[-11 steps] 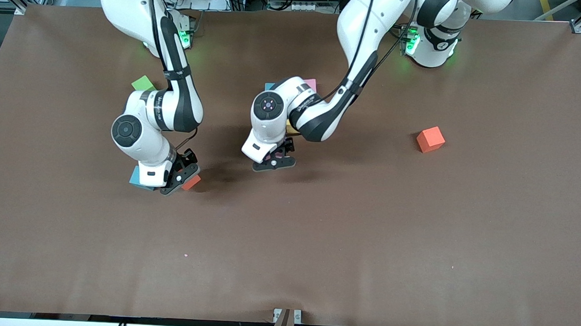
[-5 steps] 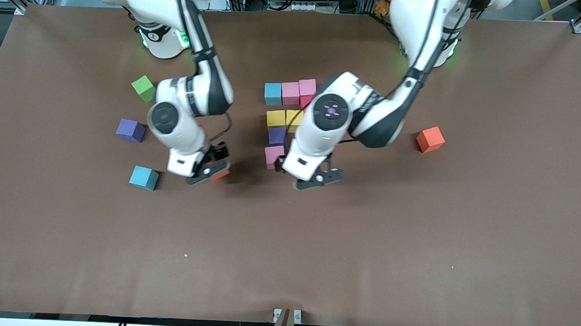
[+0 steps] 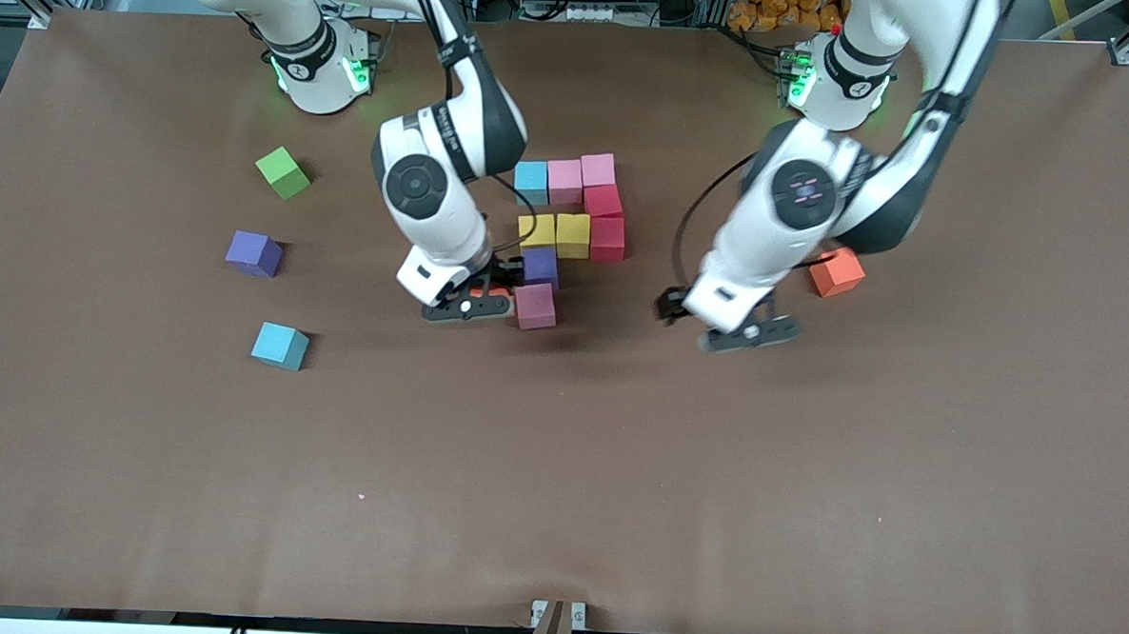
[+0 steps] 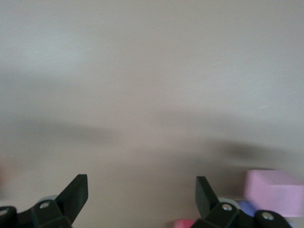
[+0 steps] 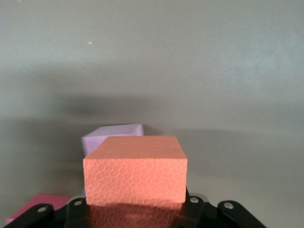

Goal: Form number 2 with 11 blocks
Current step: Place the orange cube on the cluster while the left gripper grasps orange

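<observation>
Where cluttered racks edge it, the brown table point(image 3: 615, 472) spreads — matte, faintly creased.

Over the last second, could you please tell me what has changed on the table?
The right gripper carried its orange block from beside the loose blue block to the partial number 2. The open left gripper withdrew toward the other orange block. All resting blocks stayed put.

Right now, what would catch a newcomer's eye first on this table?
A cluster of colourful blocks sits mid-table, forming part of a figure. The right hand carries an orange block just beside the cluster's nearest pink block. The left hand hangs open and empty near a lone orange cube.
</observation>
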You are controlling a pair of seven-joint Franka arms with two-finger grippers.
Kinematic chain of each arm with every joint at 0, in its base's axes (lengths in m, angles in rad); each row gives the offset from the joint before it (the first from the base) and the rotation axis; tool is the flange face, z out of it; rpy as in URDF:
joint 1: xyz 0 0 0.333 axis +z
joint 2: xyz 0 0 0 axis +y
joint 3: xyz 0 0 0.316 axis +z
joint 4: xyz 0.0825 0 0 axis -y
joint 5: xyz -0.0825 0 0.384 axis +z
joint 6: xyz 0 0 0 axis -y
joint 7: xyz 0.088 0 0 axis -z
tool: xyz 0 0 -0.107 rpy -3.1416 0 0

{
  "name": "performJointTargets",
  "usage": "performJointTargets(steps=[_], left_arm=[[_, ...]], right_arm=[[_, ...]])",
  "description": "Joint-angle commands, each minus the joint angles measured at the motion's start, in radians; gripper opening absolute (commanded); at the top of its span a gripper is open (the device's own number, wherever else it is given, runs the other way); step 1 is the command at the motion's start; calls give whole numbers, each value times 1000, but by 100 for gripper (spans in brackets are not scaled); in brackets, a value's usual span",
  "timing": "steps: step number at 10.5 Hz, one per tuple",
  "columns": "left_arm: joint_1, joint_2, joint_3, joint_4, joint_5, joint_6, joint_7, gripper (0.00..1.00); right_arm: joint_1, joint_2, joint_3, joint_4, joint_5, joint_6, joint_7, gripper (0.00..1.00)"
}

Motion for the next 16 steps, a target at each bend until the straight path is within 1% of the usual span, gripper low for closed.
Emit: performJointTargets(steps=[1,2,4,5,6,8,10,11,14,16], left_arm=[[82,-183,-19,-254,15,-6,14,100],[131,-181,-1,-261,8,-90,15,100],[148,-191,85,-279,7,-202,23,100],[149,-191,111,-296,7,-222,46,100],[149,-192,157,-311,15,-223,73,100],[149,-183,195,-336,14,-201,107,100],[143,-177,205,-344,17,-167,113,100],[130,-156,205,-332,17,-154,148,100],[122,-85,209,-331,12,-51,188,100],[122,-77,212,-341,20,-34,236,100]], right_arm=[[-8,68,52,100,10,-13,239,16],[-6,91,70,134,10,-13,342,16],[-6,125,98,179,9,-2,548,16],[-6,151,110,217,7,-2,672,16],[-6,182,115,260,4,-2,791,16],[-9,215,115,295,7,4,953,16],[-8,229,116,299,10,38,1042,16],[-8,235,116,302,10,41,1085,16],[-28,272,144,326,24,79,1307,15],[-28,300,159,369,22,78,1392,14]])
